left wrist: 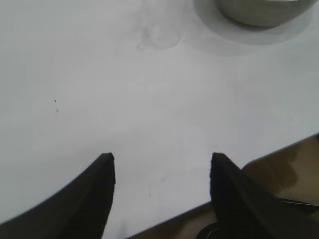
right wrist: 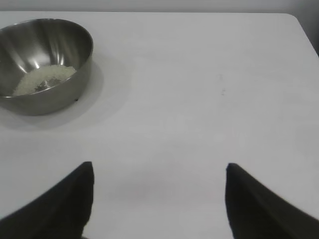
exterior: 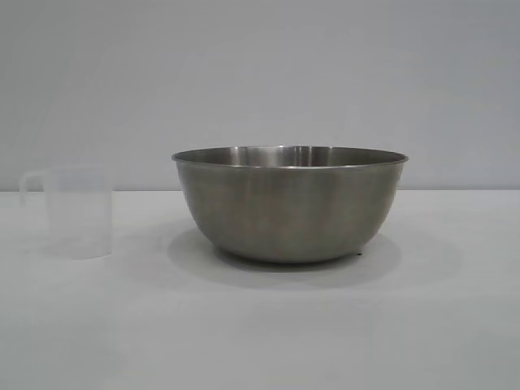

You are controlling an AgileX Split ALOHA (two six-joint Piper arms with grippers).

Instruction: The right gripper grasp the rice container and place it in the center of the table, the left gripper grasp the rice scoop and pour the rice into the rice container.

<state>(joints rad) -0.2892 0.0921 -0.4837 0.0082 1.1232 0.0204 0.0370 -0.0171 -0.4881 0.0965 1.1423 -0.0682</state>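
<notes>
Two grippers hang back over the worktop [exterior: 455,325], both with jaws spread wide and holding nothing: the left gripper [left wrist: 162,164] near the worktop's edge, the right gripper [right wrist: 158,172] well away from the bowl [exterior: 290,203]. The bowl stands about mid-worktop, and the right wrist view shows rice [right wrist: 45,78] already lying in its bottom. The scoop [exterior: 69,213] stands upright, well apart from the bowl on the left arm's side, and looks empty, so the pour seems done.

Little can go wrong from here except a returning arm knocking the light scoop over or nudging the bowl off centre.

The exterior view is level, so the bowl's inside is hidden there. In the left wrist view the scoop is barely a faint outline and the bowl is cut off at the frame edge.
</notes>
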